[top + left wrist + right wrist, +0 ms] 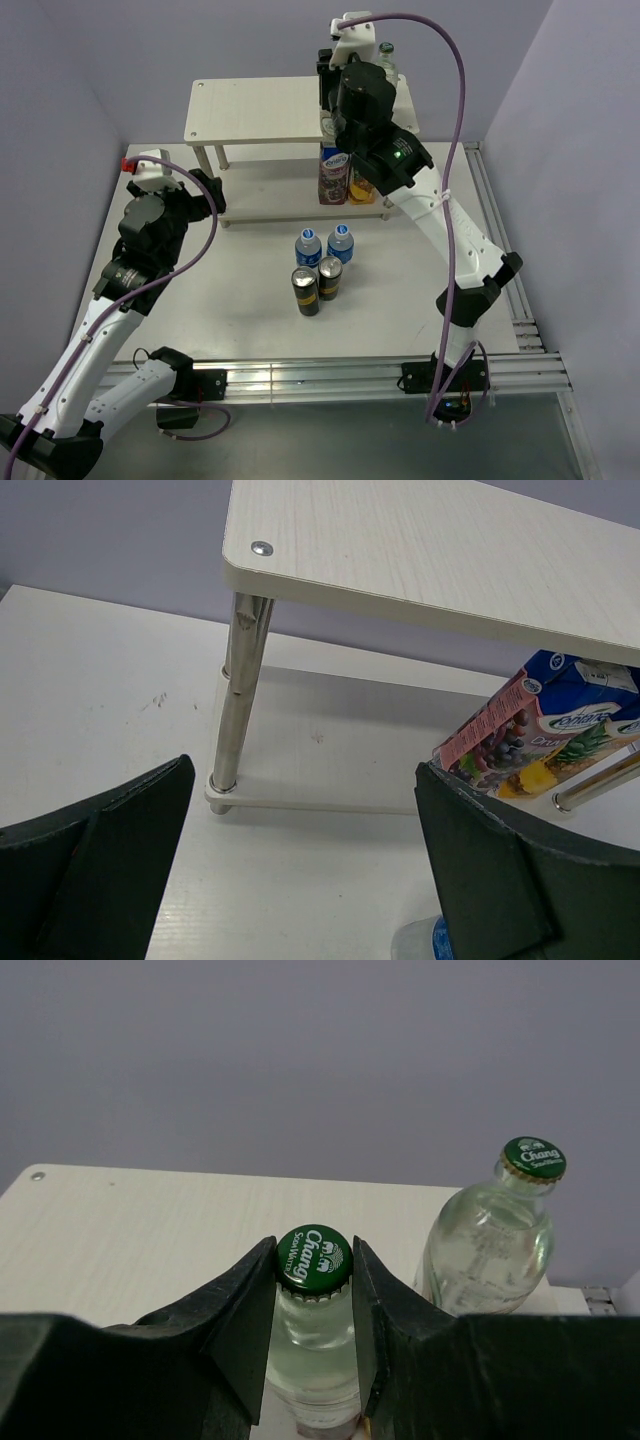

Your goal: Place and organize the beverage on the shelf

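The right pincer (314, 1295) is closed snugly on the neck of a clear glass bottle with a green cap (314, 1258), one dark finger pressed against each side just under the cap. The bottle stands upright over the right end of the top board of the low two-tier shelf (260, 110), a rack of pale wood-look boards on thin metal legs. The fingers hide its base, so I cannot tell whether it rests on the board. A second green-capped glass bottle (490, 1245) stands upright on the same board, just to the right of the held one and a little farther back, not touching it. The left pincer (300, 865) has its fingers spread wide with nothing between them. It hangs above the white counter (400, 290) in front of the shelf's left legs. On the lower board, towards the right, stand two blue-topped fruit juice cartons (520, 730). On the counter in front of the shelf, near its middle, two blue-labelled plastic water bottles (309, 246) stand side by side. Two dark slim cans (305, 290) stand just in front of them, the four forming a tight cluster.
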